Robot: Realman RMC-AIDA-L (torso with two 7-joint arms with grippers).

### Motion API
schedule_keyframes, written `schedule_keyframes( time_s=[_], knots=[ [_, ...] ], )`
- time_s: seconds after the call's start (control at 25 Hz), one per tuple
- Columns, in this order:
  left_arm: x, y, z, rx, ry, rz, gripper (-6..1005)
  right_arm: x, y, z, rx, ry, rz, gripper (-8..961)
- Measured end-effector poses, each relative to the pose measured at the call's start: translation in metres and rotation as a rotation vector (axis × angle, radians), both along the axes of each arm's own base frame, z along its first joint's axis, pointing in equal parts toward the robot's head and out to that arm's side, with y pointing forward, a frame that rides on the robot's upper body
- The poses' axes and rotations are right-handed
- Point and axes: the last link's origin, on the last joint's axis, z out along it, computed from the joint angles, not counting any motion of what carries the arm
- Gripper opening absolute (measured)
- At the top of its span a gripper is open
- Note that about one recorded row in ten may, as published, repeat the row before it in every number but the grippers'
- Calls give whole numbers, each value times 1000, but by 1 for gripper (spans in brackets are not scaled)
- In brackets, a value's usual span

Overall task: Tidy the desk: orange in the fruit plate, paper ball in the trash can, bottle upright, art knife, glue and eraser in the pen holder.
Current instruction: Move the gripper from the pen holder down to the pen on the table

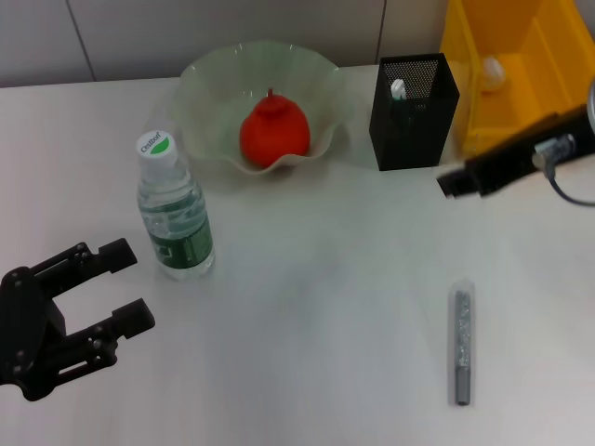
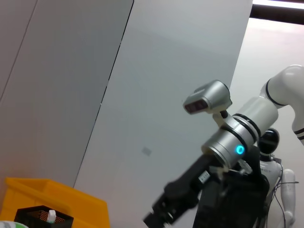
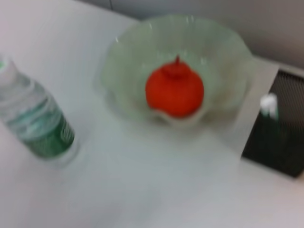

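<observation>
The orange (image 1: 274, 132) (image 3: 175, 90) lies in the fruit plate (image 1: 206, 82) (image 3: 228, 52). Left of the plate, the bottle (image 1: 174, 219) (image 3: 39, 122) stands upright. A white-capped stick (image 1: 398, 89), apparently the glue, pokes up inside the pen holder (image 1: 416, 130) (image 3: 281, 142). The paper ball (image 1: 491, 72) rests in the trash can (image 1: 544, 46). Near the front right, the grey art knife (image 1: 461, 344) lies flat on the desk. My left gripper (image 1: 133, 283) hovers open at the front left, below the bottle. My right gripper (image 1: 453, 183) hangs just right of the pen holder. The eraser is out of view.
The white desk (image 1: 316, 279) reaches back to a grey wall. The pen holder and the trash can stand close together at the back right. The left wrist view looks across at my right arm (image 2: 237, 137), with the trash can (image 2: 61, 199) low in the picture.
</observation>
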Motion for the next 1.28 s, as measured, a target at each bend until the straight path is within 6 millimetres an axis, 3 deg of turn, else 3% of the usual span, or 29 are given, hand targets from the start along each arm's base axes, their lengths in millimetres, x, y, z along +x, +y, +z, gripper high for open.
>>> schedule_keyframes(
  time_s=[0.36, 0.8, 1.28],
  knots=[
    [-3, 1, 1, 19, 11, 9, 746, 10, -19, -17, -155, 76, -84, 295],
    [-3, 2, 2, 35, 9, 9, 746, 23, -5, -9, -151, 10, -182, 255],
    [-3, 8, 6, 66, 8, 16, 746, 54, 2, -11, -134, -129, -336, 355]
  ],
)
